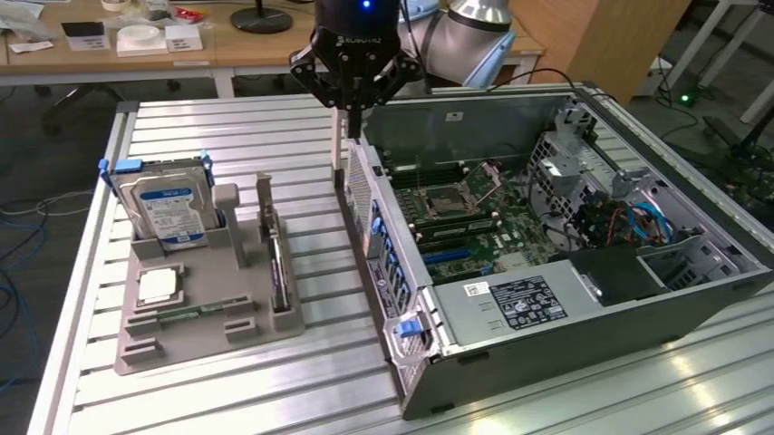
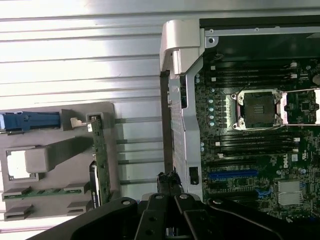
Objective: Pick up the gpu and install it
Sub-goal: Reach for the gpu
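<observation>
The gpu [image 1: 281,265] stands edge-on as a dark thin slab in a slot of the grey holder tray [image 1: 212,340] on the exterior view's left. In the wrist view the gpu [image 2: 101,160] appears as a narrow green board edge in that tray [image 2: 50,207]. My gripper [image 1: 351,107] hangs above the far corner of the open computer case [image 1: 400,272], apart from the gpu. Its fingers [image 2: 170,182] are shut together with nothing between them. Inside the case lies the motherboard [image 1: 466,222], with a blue card slot [image 2: 232,175].
The tray also holds a blue-labelled silver hard drive [image 1: 169,208], a square chip [image 1: 158,288] and a small green memory stick [image 1: 191,314]. Drive cages and cables [image 1: 629,222] fill the case on the exterior view's right. A ribbed aluminium table [image 1: 242,136] carries everything.
</observation>
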Tool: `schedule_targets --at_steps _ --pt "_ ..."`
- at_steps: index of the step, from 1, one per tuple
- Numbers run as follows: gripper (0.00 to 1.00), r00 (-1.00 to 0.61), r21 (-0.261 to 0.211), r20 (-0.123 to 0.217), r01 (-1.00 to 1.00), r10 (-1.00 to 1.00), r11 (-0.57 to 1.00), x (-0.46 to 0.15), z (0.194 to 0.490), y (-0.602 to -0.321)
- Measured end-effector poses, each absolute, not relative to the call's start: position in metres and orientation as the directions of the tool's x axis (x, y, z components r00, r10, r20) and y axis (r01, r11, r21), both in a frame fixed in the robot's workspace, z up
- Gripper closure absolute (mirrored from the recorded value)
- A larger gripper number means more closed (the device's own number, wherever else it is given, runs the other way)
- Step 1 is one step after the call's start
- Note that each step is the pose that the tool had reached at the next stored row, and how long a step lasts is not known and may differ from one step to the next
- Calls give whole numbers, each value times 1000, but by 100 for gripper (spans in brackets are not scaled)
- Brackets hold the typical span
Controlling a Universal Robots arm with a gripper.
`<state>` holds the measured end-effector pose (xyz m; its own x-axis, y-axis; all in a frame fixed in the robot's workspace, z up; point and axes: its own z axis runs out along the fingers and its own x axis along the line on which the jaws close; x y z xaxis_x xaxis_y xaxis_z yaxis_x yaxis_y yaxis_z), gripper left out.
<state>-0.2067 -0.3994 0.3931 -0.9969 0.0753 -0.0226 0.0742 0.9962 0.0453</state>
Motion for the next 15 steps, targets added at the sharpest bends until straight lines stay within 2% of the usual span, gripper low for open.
schedule_targets --at_steps 15 --pt "89 -997 45 -22 74 75 996 -223 393 -400"
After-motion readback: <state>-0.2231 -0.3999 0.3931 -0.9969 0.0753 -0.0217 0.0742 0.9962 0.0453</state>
